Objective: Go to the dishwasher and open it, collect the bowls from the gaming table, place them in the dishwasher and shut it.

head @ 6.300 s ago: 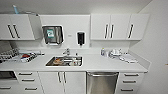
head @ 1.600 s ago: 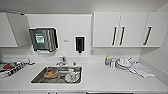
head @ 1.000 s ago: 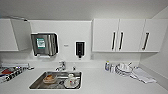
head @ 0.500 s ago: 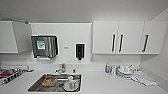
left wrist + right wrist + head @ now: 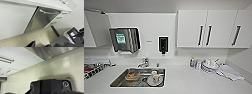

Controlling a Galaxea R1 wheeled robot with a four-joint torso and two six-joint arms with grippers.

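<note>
The dishwasher, with its grey steel front closed, sits under the white worktop, beside the drawers. On the worktop the sink holds dishes, plates stand to the right. I cannot tell the state of either hand

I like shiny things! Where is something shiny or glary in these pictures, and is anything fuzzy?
Left wrist view: the grey steel dishwasher front gleams with soft reflections. Head view: the metal sink and towel dispenser shine, everything looks fuzzy. Right wrist view: bright patches glare on the floor.
</note>
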